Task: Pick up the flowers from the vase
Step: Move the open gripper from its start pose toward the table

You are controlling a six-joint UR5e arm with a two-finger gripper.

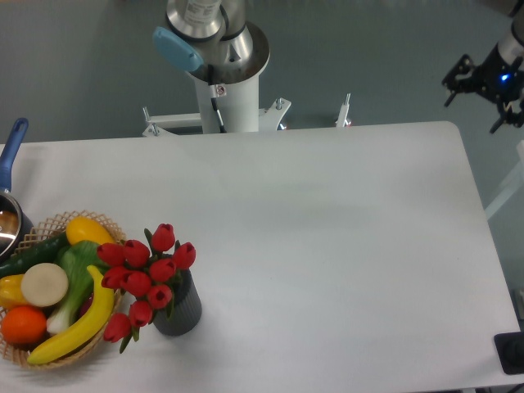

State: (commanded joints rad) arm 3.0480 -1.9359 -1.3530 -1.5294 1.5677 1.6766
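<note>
Standing near the left near corner of the white surface [327,237], we find the vase [182,309], a dark grey ribbed cup, upright and holding the flowers [146,274], a bunch of red tulip buds with short green stems that spills out over its rim toward the left. Some of the lower buds lean across the edge of the wicker basket [49,225] just beside it on the left. In that basket we see a yellow banana [78,327] curving along the near side, a green vegetable [78,270] with a pale stalk, a round white slice [44,284], an orange fruit [23,324], a yellow pepper-like piece [88,231] at the far side, and a dark green item [33,254]. At the left edge sits a metal pot [8,225] with a blue handle. The arm's base column [221,82] rises beyond the far edge. The claw [483,82] hangs far off at the upper right, well apart from the vase; its fingers stand wide open.
</note>
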